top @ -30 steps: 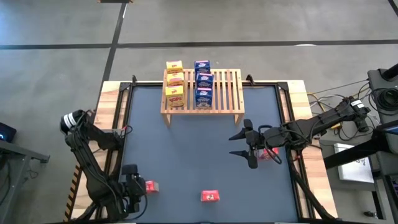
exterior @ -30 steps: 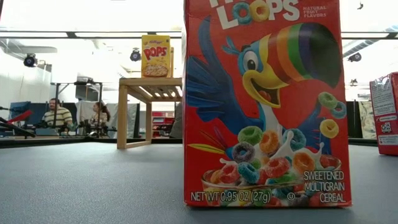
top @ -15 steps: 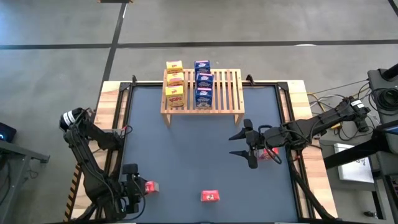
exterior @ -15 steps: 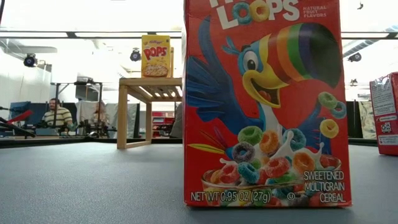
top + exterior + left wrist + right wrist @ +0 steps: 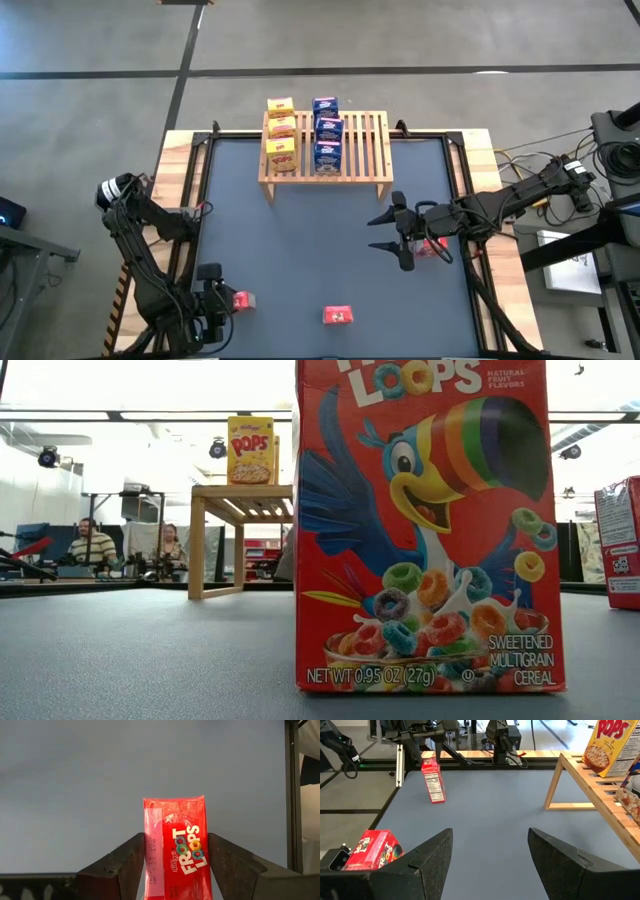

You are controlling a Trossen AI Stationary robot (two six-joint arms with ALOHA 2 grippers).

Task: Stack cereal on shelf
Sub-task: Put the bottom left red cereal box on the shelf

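Observation:
My left gripper [image 5: 232, 300] is at the table's near left corner, shut on a red cereal box [image 5: 175, 845]; in the right wrist view this box [image 5: 433, 781] stands tilted. A second red box [image 5: 338, 316] stands upright near the front edge and fills the low view [image 5: 430, 530]. A third red box [image 5: 432, 248] sits beside my right arm. My right gripper [image 5: 372, 232] hovers open over the table's right half, nothing between its fingers [image 5: 490, 832]. The shelf [image 5: 360, 150] at the far edge carries three yellow boxes [image 5: 281, 130] and three blue boxes [image 5: 326, 130]. My left gripper pinches the red box between its two fingers, one on each of two opposite sides [image 5: 150, 855], below the box's far end. The fingers slant down from the table's left side and lie along the box. Whether the box's lower end rests on the table, I cannot tell.
The middle of the dark tabletop [image 5: 300, 240] lies bare between the shelf and the front box. The shelf's right slats [image 5: 600, 790] carry nothing. Black rails [image 5: 200, 200] line the table's edges. People sit in the room beyond the table [image 5: 95, 545].

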